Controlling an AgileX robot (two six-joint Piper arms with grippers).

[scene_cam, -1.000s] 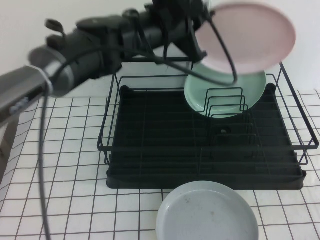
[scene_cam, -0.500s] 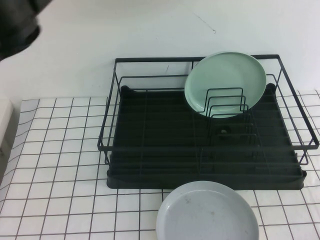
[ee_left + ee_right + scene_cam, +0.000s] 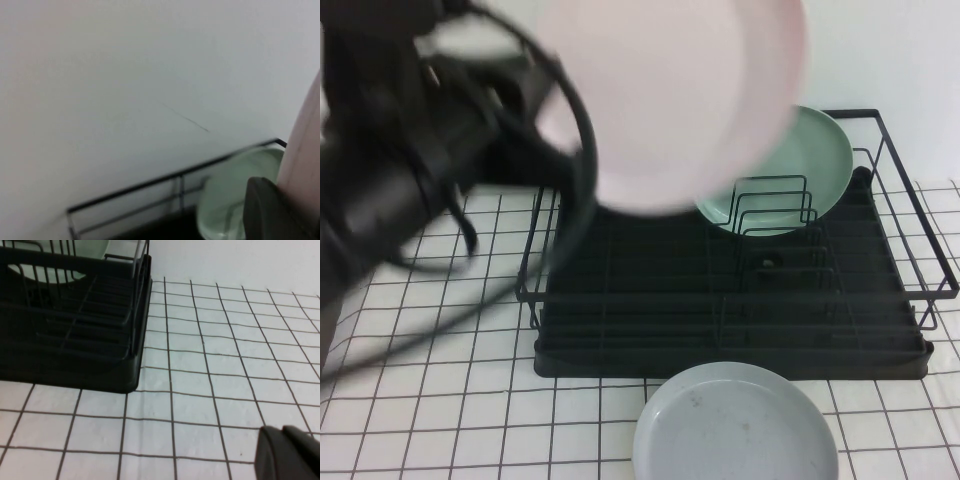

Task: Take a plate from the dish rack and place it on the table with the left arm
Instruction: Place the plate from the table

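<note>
Left pincer (image 3: 272, 210) shows in the left wrist view only as one dark rounded finger pressed against the edge of the round pale pink plate (image 3: 665, 100); its jaws are clamped on that plate, which hangs in the air above the rear left part of the large rectangular black wire-frame dish rack (image 3: 620, 290). From the high view the plate appears large and blurred, a plain matte pink disc with a low raised rim along its right side, tilted so that its face is turned toward the camera. It covers the rack's back rail and part of the white wall behind. The bulky black left arm (image 3: 390, 170), with loops of black cable, fills the upper left of the high view and reaches to the plate's left edge.

Behind and to the right of the pink plate, a round mint green plate (image 3: 800, 170) stands upright on edge in the small wire dividers at the rack's rear right. The rack rests on the white worktop with a thin black grid of squares (image 3: 430, 400). A round grey-blue plate (image 3: 735, 425) lies flat on the worktop just in front of the rack.

Right pincer (image 3: 290, 452) shows in the right wrist view as a dark tip low over the worktop, beside the rack's corner; it is shut on nothing.
</note>
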